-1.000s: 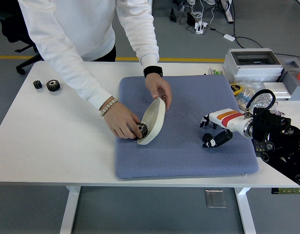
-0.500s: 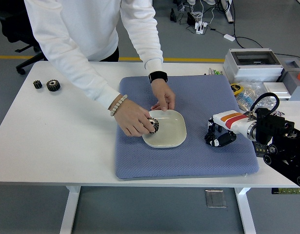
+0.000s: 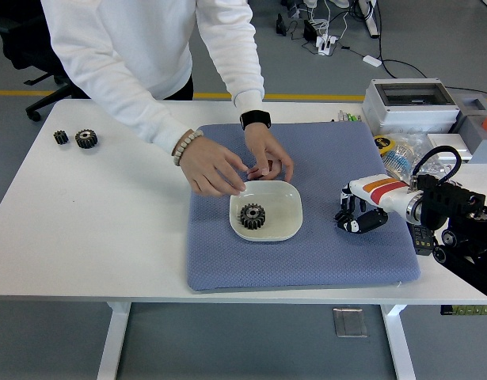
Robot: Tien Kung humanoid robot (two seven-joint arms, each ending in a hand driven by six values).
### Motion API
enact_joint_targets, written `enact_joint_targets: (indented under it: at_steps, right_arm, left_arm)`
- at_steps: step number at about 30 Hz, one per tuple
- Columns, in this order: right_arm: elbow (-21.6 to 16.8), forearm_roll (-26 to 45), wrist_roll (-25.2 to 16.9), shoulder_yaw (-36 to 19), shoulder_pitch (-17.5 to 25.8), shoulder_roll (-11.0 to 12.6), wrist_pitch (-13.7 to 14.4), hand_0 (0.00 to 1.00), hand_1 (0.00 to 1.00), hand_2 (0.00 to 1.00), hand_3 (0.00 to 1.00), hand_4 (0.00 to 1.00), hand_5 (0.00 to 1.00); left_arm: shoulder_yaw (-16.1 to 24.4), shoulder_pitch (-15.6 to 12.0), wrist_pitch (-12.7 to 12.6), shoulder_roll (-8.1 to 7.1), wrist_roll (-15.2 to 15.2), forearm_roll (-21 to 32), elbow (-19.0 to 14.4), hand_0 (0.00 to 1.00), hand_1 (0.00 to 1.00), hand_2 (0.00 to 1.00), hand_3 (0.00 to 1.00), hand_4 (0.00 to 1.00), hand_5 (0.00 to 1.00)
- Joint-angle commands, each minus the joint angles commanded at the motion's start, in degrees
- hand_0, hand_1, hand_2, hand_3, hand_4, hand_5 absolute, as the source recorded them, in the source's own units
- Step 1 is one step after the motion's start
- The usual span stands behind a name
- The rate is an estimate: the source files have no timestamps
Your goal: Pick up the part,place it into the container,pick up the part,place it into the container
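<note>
A white dish [image 3: 284,207] lies flat in the middle of the blue mat [image 3: 322,261], and a black gear [image 3: 252,215] rests inside it. Both of the person's hands [image 3: 227,170] hover together at the dish's far rim, just off the gear. My right hand [image 3: 354,218] rests on the mat to the right of the dish, a short gap away, fingers curled under and holding a small black gear. Two more black gears, a small one [image 3: 61,137] and a larger one [image 3: 86,138], sit on the bare table at the far left. No left arm shows.
A grey box [image 3: 409,104] stands at the back right, with a bag of small items [image 3: 397,154] and white boxes [image 3: 453,146] in front of it. The person leans over the table's far side.
The person set the tilted dish down flat, put the gear into it and let go. My right hand drew its fingers in and shifted slightly right.
</note>
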State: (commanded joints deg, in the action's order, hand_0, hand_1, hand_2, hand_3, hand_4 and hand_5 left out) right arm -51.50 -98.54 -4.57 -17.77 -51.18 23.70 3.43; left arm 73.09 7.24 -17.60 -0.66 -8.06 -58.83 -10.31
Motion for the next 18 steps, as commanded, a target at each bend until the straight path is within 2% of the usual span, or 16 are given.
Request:
enact_joint_targets:
  at_steps: [6,12,18]
  right_arm:
    - [-1.7,-0.4,0.3,-2.6,0.0,0.2,0.1,0.199,0.408,0.496,0.491,0.714,0.362]
    - [-4.1,-0.8,0.7,-5.7,-1.3,-1.6,0.7,0.200,0.408,0.498,0.493,0.702,0.369]
    - [-6.9,-1.1,1.2,-5.2,-3.0,-3.9,0.9,0.198,0.413,0.500,0.495,0.692,0.368]
  left_arm:
    - [0.1,0.0,0.0,0.00,0.0,0.0,0.0,0.616,0.585,0.646,0.557,0.643,0.569]
    - [0.3,-0.1,0.0,0.00,0.0,-0.4,0.0,0.614,0.585,0.646,0.557,0.643,0.570]
    - [0.4,0.0,0.0,-0.16,0.0,-0.6,0.0,0.615,0.581,0.646,0.557,0.643,0.569]
